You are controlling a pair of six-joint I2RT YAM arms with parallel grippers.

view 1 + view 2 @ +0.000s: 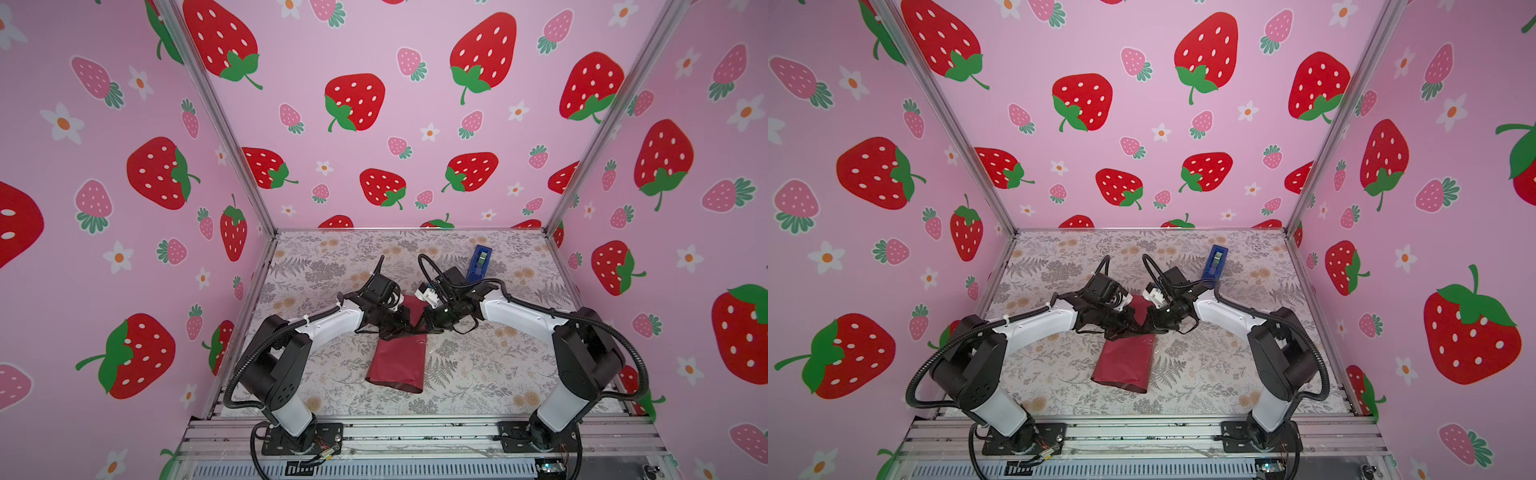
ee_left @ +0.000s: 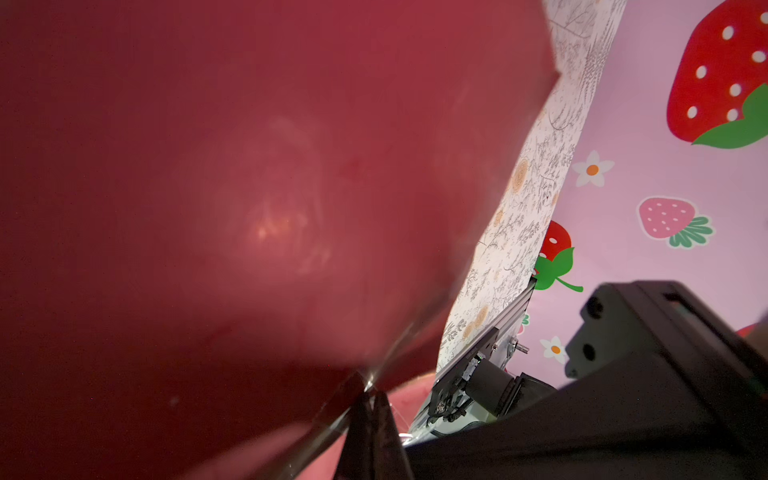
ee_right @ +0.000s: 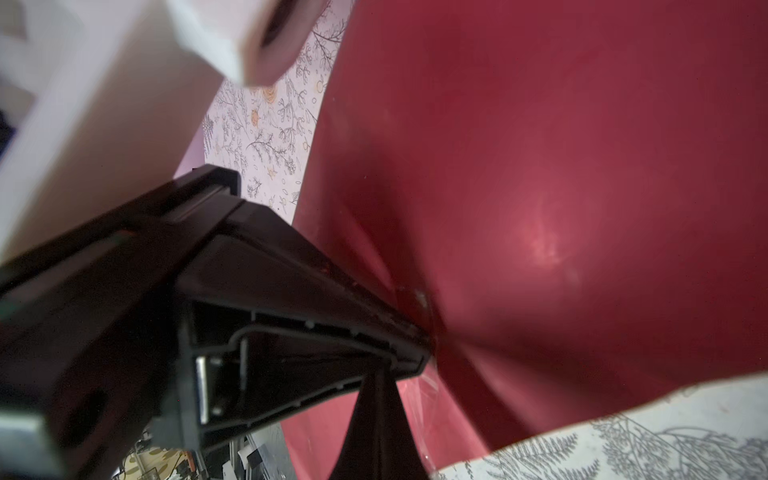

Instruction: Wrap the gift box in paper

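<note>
The thin, dark red wrapping paper (image 1: 397, 365) lay at the middle of the floral-printed worktop (image 1: 478, 374). It was already rolled into a loose sleeve running from the centre toward 6 o'clock. The end at 6 o'clock gaped open and flat. The gift box showed in no view. I judged it to sit inside the sleeve near the 12 o'clock end, under the two arms, but the pictures could not confirm that.

The left gripper (image 2: 368, 390) reached in from 8 o'clock and the right gripper (image 3: 378, 378) from 4 o'clock, and the two met tip to tip over the middle of the sleeve. The far part of the wrap showed between them. The left fingers (image 2: 357, 432) were clenched on the paper, whose creases ran to their tips in both wrist views. The right fingers (image 3: 374, 424) were clenched too, pressed against the underside of the left gripper. Whether they nipped the paper, a bit of clear film beside them, or nothing could not be told.

The step in hand looked like holding and taping the paper's seam over the middle of the wrap, with the ends not yet gathered. The next move would probably call for pressing the tape down flat along the seam without dragging the sleeve along the worktop. One gripper would have to keep the seam pinned while the other let go. The narrow bright-blue plastic tape dispenser (image 1: 479, 261) stood well apart at 1 o'clock, nearest the right arm. The open 6 o'clock end was not yet folded.
</note>
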